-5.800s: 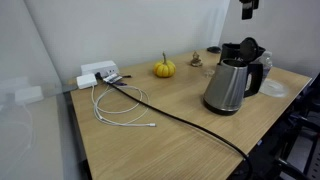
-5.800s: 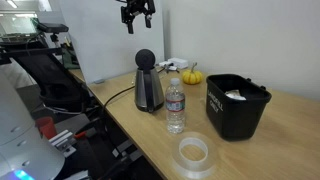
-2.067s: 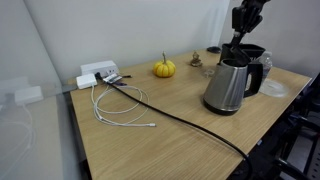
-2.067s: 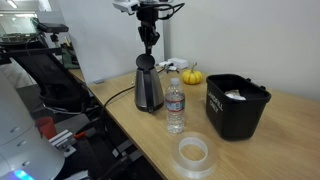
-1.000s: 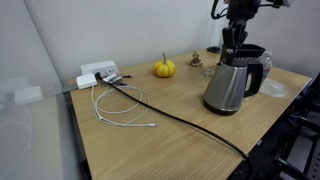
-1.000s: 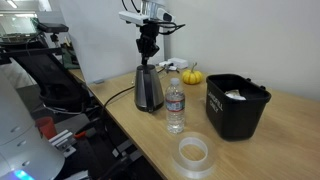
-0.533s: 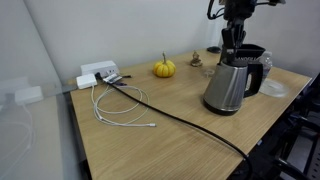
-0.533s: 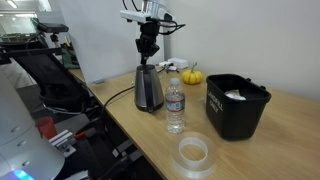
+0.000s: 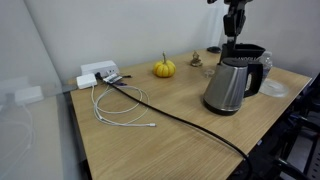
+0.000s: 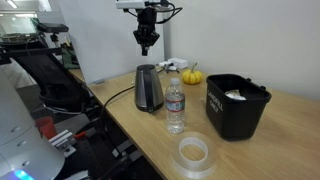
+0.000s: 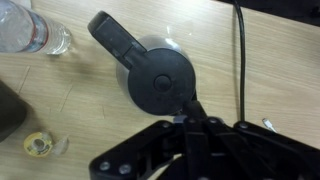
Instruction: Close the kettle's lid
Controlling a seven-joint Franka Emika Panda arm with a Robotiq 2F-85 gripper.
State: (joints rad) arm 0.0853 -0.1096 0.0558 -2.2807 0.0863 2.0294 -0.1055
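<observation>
High over the table (image 9: 150, 150), the gripper (image 10: 145, 46) is hung from a wrist held vertical, with the fingers (image 11: 190, 125) pointed straight down. In the wrist view the fingers are seen drawn together to a point, and nothing is gripped between them. Straight below the fingertips, and clear of them, the kettle (image 10: 149, 90) is stood upright. Its round lid (image 11: 160, 82) is seen lying flat over the body, and its handle (image 11: 112, 38) is angled away from the fingers. Just beside the kettle, a water bottle (image 10: 175, 105) is stood upright. A black cable (image 9: 170, 115) is run across the table from the white power box. Farther from the fingers, a small pumpkin (image 10: 192, 76) and a black bin (image 10: 238, 105) are placed. Farthest off, a roll of tape (image 10: 193, 153) is laid flat near the table edge, and a white cable (image 9: 115, 110) is looped loosely.
</observation>
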